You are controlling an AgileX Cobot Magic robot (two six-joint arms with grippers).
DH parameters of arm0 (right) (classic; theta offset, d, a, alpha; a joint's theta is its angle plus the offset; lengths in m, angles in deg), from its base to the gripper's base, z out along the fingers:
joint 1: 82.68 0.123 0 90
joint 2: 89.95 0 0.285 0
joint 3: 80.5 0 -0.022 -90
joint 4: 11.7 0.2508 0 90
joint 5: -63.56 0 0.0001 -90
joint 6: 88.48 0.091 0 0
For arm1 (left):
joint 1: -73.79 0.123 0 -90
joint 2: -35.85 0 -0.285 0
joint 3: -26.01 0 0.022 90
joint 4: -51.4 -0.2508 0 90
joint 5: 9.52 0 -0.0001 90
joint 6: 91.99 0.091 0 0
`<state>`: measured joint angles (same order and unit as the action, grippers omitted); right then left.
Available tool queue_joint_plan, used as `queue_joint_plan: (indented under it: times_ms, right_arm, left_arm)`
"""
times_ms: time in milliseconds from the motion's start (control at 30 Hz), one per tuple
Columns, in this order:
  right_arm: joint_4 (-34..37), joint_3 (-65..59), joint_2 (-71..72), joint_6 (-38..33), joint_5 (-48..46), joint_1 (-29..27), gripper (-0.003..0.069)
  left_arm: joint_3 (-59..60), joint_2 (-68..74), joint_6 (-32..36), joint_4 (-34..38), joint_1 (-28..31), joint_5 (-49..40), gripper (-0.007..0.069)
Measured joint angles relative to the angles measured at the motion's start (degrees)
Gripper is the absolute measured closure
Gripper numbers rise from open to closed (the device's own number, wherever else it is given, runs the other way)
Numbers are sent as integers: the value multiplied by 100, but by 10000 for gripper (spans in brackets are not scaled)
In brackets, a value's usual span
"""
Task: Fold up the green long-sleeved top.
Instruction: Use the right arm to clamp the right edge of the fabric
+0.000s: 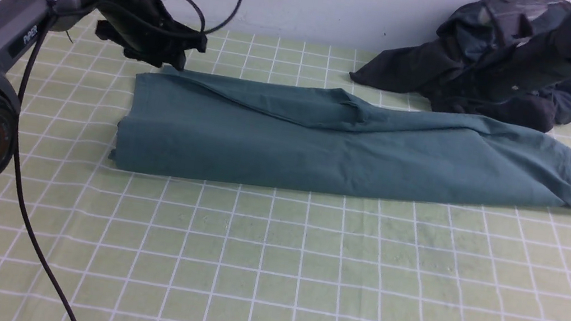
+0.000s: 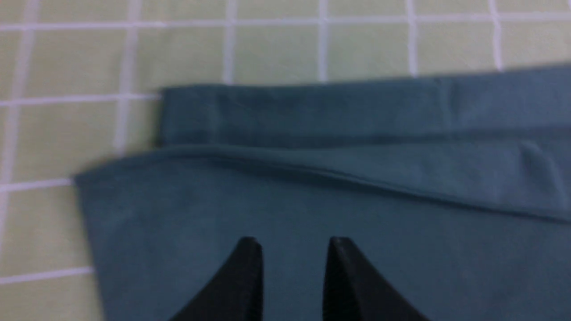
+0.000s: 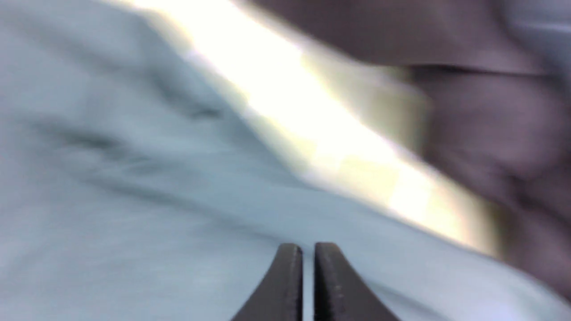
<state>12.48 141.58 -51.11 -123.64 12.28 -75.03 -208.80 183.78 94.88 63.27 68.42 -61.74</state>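
The green long-sleeved top (image 1: 332, 150) lies folded into 1 long band across the table (image 1: 269, 271), nearer the far edge than the near one. A loose flap runs along its far side.

The left gripper (image 2: 294, 243) hangs over the band's far-left corner, jaws apart with nothing between them. The right gripper (image 3: 308, 247) has its jaws together on nothing. It is above pale-looking cloth in a badly blurred wrist view, just beside the dark clothing heap (image 1: 417, 72) at the table's far-right corner.

There are 3 likely risks:
1. If the left jaws close shallowly, they may pinch only the flap layer, and a lift would peel the fold open.
2. The right gripper works so near the heap that it may snag dark cloth and drag it onto the top.
3. The band's right end sits skewed, so a cross fold may land uneven.
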Motion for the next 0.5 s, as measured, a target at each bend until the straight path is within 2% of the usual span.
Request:
queue_joint_plan:
  times_ms: [67, 100, 167, 300, 400, 433, 500]
  right_arm:
    - [202, 0, -196, -485, 30, 185, 663]
    - [345, 0, -422, -954, 116, 349, 668]
    - [634, -6, -774, -1608, 506, 539, 671]
    - [1282, 5, -1069, -2349, 1634, 638, 671]
    - [2025, 5, -1280, -2597, 2812, 666, 671]
    - [2076, 5, -1301, -2603, 2903, 666, 671]
    - [2773, -7, -1407, -2678, 4099, 669, 671]
  left_arm:
    - [0, 40, 326, 214, -90, -87, 550]
    - [0, 79, 565, 350, -167, -125, 592]
    - [0, 134, 739, 461, -243, -183, 619]
    - [0, 182, 813, 483, -259, -190, 628]
    - [0, 189, 813, 483, -259, -198, 628]
    - [0, 189, 813, 483, -259, -203, 628]
    - [0, 189, 813, 483, -259, -209, 628]
